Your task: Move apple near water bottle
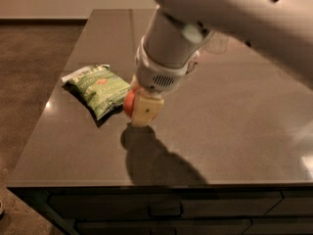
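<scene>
The apple (128, 104) is orange-red and round, and only its left side shows between the cream fingers (146, 110) of my gripper (138, 107). The gripper is shut on it and holds it above the dark tabletop, just right of the green chip bag (99, 88). Its shadow lies on the table below. My large white arm fills the upper right of the view. The pale, clear lower part of a container (217, 44) peeks out under the arm at the back. The rest of it is hidden, so I cannot tell whether it is the water bottle.
The dark table (234, 131) has its front edge near the bottom of the view and its left edge beside the chip bag. Brown floor (29, 82) lies to the left. Drawer fronts (166, 212) show below the table's front edge.
</scene>
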`<state>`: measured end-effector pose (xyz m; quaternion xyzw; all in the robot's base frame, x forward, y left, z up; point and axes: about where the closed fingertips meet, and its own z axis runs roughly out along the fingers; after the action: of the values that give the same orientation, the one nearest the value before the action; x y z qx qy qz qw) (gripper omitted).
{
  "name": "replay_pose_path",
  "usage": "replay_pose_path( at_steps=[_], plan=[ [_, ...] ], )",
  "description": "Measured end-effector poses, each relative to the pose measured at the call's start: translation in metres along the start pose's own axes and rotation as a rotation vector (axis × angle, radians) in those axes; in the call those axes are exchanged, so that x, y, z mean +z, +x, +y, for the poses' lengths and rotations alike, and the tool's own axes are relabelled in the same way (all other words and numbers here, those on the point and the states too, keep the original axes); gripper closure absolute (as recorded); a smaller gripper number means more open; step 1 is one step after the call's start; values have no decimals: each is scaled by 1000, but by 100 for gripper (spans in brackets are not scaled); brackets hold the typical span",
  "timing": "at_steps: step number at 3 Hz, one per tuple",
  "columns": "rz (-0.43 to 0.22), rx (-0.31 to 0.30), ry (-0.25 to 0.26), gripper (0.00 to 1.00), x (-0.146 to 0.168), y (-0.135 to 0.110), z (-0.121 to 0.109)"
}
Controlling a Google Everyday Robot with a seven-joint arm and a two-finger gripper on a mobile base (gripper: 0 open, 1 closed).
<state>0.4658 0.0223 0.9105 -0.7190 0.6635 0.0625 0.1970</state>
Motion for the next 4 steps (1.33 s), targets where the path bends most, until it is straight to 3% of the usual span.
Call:
replay_pose_path(
  at_steps=[1,3,4],
  plan=[
    [52,10,90,100,-28,19,-34],
    [69,23,125,100,-32,29,-44],
    [74,68,183,100,-32,51,-71]
  ],
)
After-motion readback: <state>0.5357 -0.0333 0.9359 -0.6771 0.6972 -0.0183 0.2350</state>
